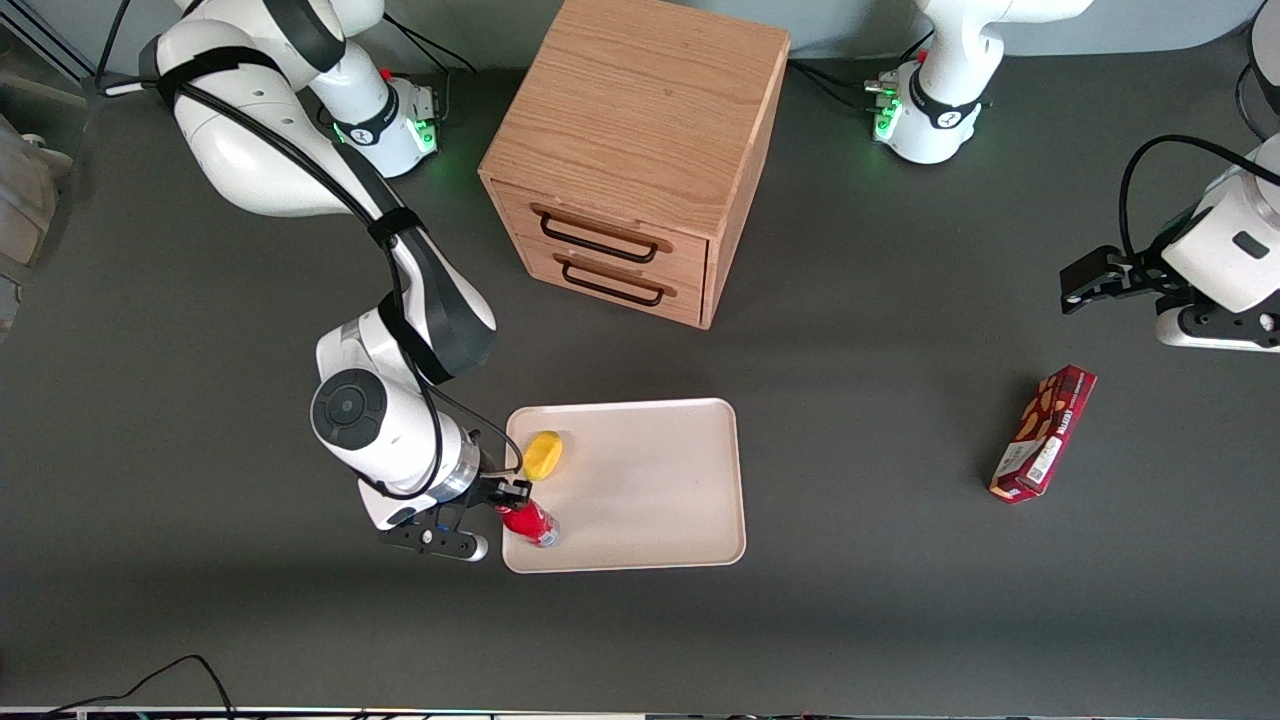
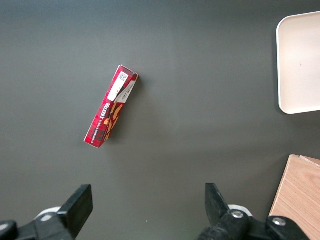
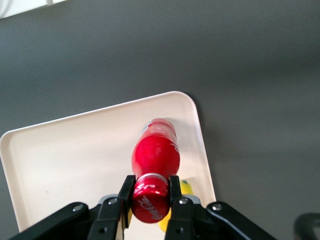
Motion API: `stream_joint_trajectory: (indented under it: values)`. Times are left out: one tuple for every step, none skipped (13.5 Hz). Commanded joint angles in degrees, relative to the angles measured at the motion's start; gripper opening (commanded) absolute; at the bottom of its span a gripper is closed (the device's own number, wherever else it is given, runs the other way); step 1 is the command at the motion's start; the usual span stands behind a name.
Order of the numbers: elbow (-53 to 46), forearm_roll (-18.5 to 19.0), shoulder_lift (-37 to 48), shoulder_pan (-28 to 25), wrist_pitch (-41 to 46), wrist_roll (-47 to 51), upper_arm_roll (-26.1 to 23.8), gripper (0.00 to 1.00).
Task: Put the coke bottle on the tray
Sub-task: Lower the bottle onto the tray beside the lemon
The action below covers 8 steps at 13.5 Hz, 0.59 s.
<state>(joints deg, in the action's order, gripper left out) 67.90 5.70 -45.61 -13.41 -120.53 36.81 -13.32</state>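
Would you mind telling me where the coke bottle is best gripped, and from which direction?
At the cap, from above. The coke bottle is held nearly upright over the tray, so its narrow capped neck fits between the fingers, as the gripper shows, shut on it there; the body is wider.

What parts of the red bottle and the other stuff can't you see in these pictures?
- Whether the coke bottle base touches the tray: right wrist view looks down its length; front view is too small there. The gripper clamps its cap.
- Yellow object: in the right wrist view, bottle and fingers cover most of it.
- Drawer cabinet: cut off by the left wrist view's edge.
- Snack box print: too small.
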Motion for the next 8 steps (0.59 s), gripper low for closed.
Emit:
stream_joint_trajectory:
  values:
    - [0.2, 0.9, 0.8, -0.1, -0.8, 2.1, 0.4, 0.12]
    - [0.2, 0.9, 0.9, 0.1, -0.8, 2.0, 0.4, 0.31]
    - [0.2, 0.9, 1.1, 0.1, -0.8, 2.1, 0.4, 0.74]
    - [0.1, 0.9, 1.6, 0.1, -0.8, 2.1, 0.4, 1.0]
    - [-0.1, 0.8, 2.4, 0.1, -0.8, 2.3, 0.3, 1.0]
    - [-0.2, 0.8, 3.5, 0.1, -0.8, 2.5, 0.3, 1.0]
    - [-0.3, 0.7, 4.8, 0.1, -0.8, 2.5, 0.3, 1.0]
    - [-0.3, 0.8, 6.7, 0.1, -0.7, 2.3, 0.3, 1.0]
